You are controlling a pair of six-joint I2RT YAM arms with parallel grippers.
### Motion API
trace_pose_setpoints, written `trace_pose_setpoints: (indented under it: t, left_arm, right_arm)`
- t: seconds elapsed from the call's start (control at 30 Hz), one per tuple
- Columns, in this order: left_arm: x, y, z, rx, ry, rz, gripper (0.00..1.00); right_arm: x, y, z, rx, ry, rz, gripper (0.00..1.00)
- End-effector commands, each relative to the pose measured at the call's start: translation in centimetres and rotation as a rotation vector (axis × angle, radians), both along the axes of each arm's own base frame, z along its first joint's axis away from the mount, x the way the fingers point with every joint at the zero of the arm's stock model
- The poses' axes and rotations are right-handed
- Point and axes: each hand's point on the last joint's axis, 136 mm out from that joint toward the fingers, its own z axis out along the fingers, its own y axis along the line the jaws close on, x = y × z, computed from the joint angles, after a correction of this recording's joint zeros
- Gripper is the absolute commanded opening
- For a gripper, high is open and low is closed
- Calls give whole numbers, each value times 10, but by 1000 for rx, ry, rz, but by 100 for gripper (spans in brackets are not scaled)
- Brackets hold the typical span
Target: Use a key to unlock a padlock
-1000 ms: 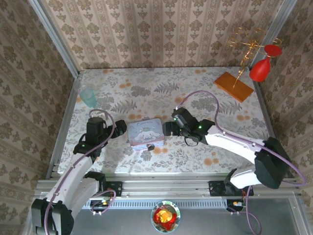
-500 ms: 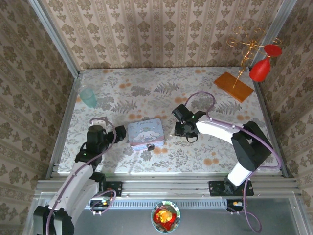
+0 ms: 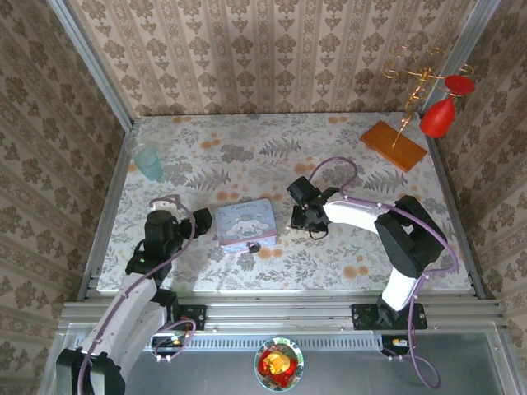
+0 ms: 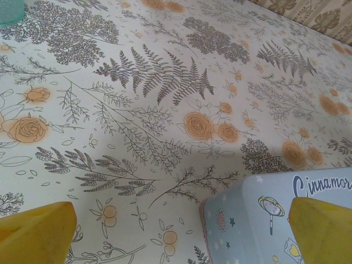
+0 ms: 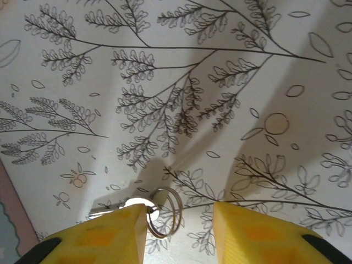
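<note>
**Key at the right fingertip, padlock by the tin**

From above: the floral table (image 3: 346, 164), the pastel tin (image 3: 245, 222) with its lid on and contents hidden, and the padlock (image 3: 254, 246) just beside its near edge. The left gripper (image 4: 181, 231) gapes wide and holds nothing, with the tin's corner between its tips. Closer in, the right gripper (image 5: 179, 220) stands partly apart, unclamped. One tip overlaps the key (image 5: 129, 204), and its ring (image 5: 165, 213) lies in the gap.

One word on the tin lid

Lower right of the left wrist view: the pastel tin (image 4: 247, 220) bears script lettering reading "Cinnamor", cut off at the frame's edge.
</note>
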Motion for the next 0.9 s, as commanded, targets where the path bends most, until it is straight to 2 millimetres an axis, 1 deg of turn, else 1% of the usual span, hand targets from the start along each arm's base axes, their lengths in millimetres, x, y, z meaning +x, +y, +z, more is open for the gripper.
trace_pose_setpoints:
  t: [0.0,0.1,0.23,0.37,0.43,0.5,0.57,0.63,0.7,0.8,0.83,0.87]
  left_arm:
    - [1,0,1,11,-23,-1,100]
    - [1,0,0,12,-21,-3,100]
    - [2,-1,-2,14,-15,-4,100]
    - [2,-1,-3,16,-15,-3,100]
    - [2,-2,-4,12,-14,-8,100]
    - [3,-3,-5,12,-12,-12,100]
    - [3,-3,-6,15,-7,-14,100]
    - [4,-4,-5,18,-6,-18,100]
    - [5,-6,-1,7,-9,-26,100]
    - [5,-21,9,-36,-47,-86,100]
    - [6,-26,14,-53,-62,-108,100]
    - [6,-34,20,-72,-74,-139,100]
  right_arm:
    - [6,8,-3,43,-3,-22,37]
    - [8,13,-6,63,4,-20,36]
    - [8,17,-11,76,12,-22,29]
    - [7,17,-12,83,11,-25,20]
    - [7,18,-11,103,0,-31,16]
    - [7,21,-6,136,-16,-39,9]
    - [9,20,5,179,-50,-72,2]
    - [9,21,20,244,-97,-108,1]
    - [8,15,40,298,-151,-163,0]
    - [6,6,68,372,-221,-233,0]
    - [5,4,72,394,-233,-257,0]
    - [3,0,87,445,-271,-283,0]
